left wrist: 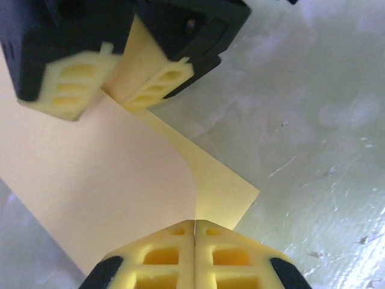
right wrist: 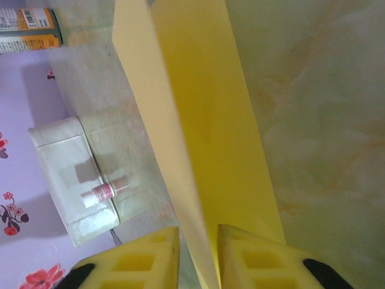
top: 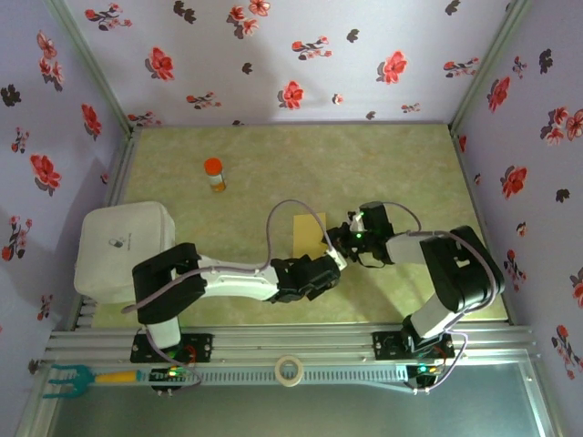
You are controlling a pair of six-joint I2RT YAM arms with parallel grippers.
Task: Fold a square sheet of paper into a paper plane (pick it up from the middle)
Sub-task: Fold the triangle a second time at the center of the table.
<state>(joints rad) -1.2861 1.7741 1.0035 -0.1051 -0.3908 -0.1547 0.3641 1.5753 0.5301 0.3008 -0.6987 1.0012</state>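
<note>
My left tool (left wrist: 194,226) clamped the square sheet of paper (left wrist: 114,180), apparently pinning its fold; right tool (right wrist: 198,233) stood slightly apart around it

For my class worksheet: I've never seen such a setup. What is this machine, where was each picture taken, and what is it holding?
Two robot arms are bolted at the near edge of a table. One picture looks down from above; the other two come from a camera on each wrist. On the table stand an orange-capped bottle and a white box. The left tool is shut on a partly folded yellow sheet of paper; the right tool is open, one finger either side of it.
</note>
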